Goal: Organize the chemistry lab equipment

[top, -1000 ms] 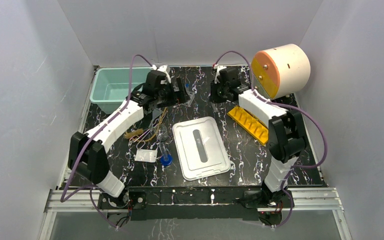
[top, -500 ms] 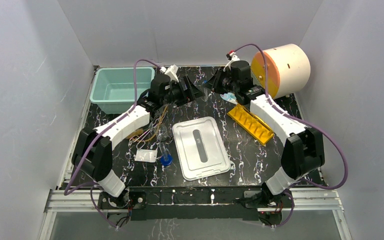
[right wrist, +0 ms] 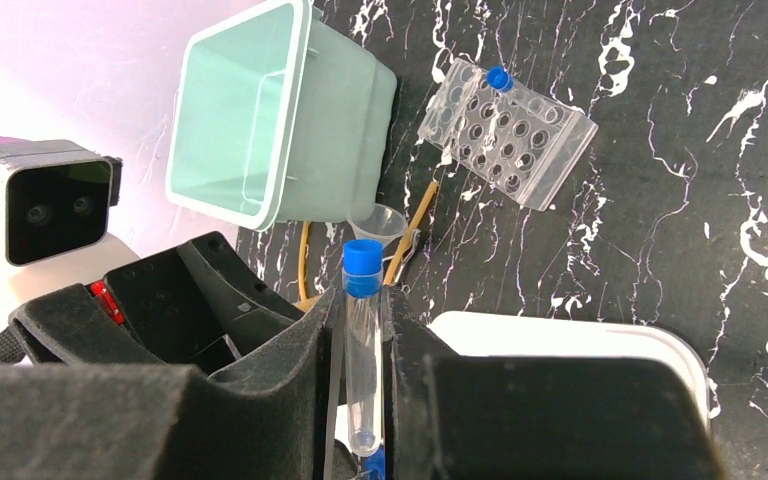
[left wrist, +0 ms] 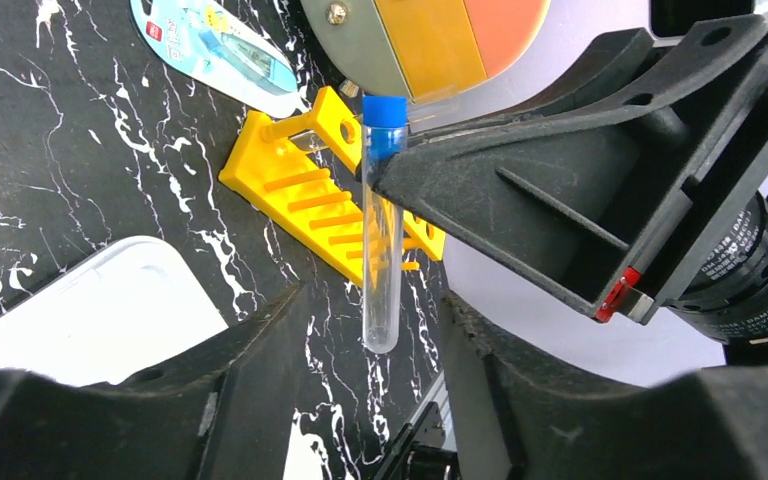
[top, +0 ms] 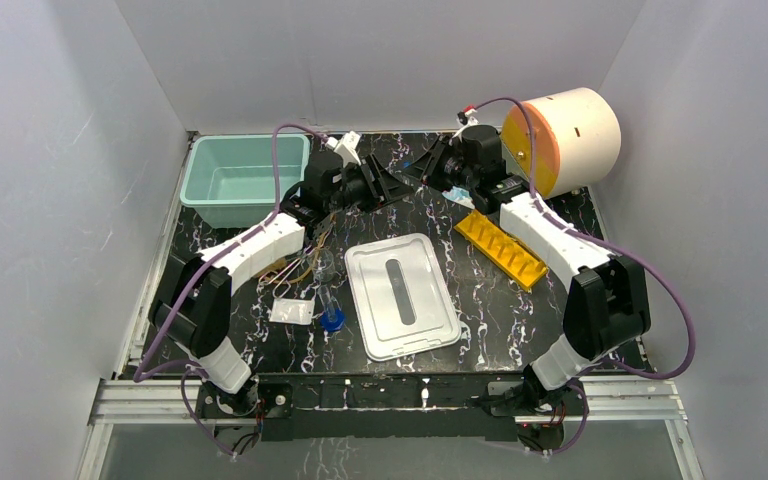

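Tube way: tube (left wrist: 381, 230) stands up and down in both wrist views, blue cap on top, round end at the bottom.
Tube place: in the air over the far middle of the table (top: 520, 310), between the two pincers.
Left arm (top: 250, 245): reaches from the near left to the far middle.
Left pincer (left wrist: 370, 300): spread, one finger on each side of the tube's lower end, not touching it.
Right pincer (right wrist: 360, 300): pinching the tube just under the cap.
Right arm (top: 550, 230): bent, reaching from the near right to the far middle.
Behind tube: yellow rack (left wrist: 330, 200) lies on the table.
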Robot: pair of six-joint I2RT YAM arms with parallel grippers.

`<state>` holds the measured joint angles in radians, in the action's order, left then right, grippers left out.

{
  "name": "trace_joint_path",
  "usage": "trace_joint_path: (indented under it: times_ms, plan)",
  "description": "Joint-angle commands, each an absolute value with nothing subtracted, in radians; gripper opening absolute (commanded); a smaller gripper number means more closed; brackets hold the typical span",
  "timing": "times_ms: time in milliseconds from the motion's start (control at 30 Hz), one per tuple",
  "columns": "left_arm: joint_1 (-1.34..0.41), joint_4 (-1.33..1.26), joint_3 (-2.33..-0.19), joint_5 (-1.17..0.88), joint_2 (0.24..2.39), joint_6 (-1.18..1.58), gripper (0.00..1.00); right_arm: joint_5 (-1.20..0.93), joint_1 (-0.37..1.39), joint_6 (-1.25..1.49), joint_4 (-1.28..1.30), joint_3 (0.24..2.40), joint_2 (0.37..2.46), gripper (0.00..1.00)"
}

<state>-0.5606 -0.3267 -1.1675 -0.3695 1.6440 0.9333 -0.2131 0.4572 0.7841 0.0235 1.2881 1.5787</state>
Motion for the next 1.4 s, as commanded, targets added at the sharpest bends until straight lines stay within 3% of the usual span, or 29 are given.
trace_joint_path:
  times_ms: [0, 200, 300, 433, 500, 633, 733, 967, 1167, 1367]
  plan:
    - [-0.568, -0.364, -1.167, -0.412, 1.618, 0.925, 0.46, -0.23, 0.451, 0.834, -0.06, 1.281, 1.54, 0.24]
    - [-0.569, -0.331, -1.199, -0.439, 1.644, 0.882, 0.25, -0.271, 0.45, 0.864, -0.075, 1.282, 1.551, 0.24]
    - [-0.569, -0.354, -1.185, -0.441, 1.64, 0.879, 0.19, -0.287, 0.451, 0.872, -0.074, 1.282, 1.551, 0.24]
    - [-0.57, -0.365, -1.176, -0.433, 1.628, 0.854, 0.0, -0.297, 0.449, 0.875, -0.064, 1.272, 1.544, 0.25]
    - [-0.571, -0.342, -1.188, -0.433, 1.624, 0.821, 0.0, -0.302, 0.447, 0.873, -0.048, 1.276, 1.542, 0.31]
    - [-0.569, -0.276, -1.221, -0.479, 1.613, 0.726, 0.0, -0.365, 0.419, 0.821, -0.028, 1.291, 1.534, 0.63]
    - [-0.569, -0.221, -1.245, -0.506, 1.603, 0.656, 0.0, -0.474, 0.377, 0.738, 0.034, 1.334, 1.548, 0.73]
    - [-0.569, -0.131, -1.279, -0.543, 1.592, 0.513, 0.0, -0.624, 0.351, 0.674, 0.154, 1.407, 1.586, 0.76]
    - [-0.569, -0.07, -1.301, -0.554, 1.585, 0.403, 0.0, -0.678, 0.351, 0.72, 0.146, 1.434, 1.622, 0.61]
    - [-0.569, -0.008, -1.314, -0.557, 1.58, 0.336, 0.0, -0.684, 0.35, 0.732, 0.15, 1.452, 1.634, 0.57]
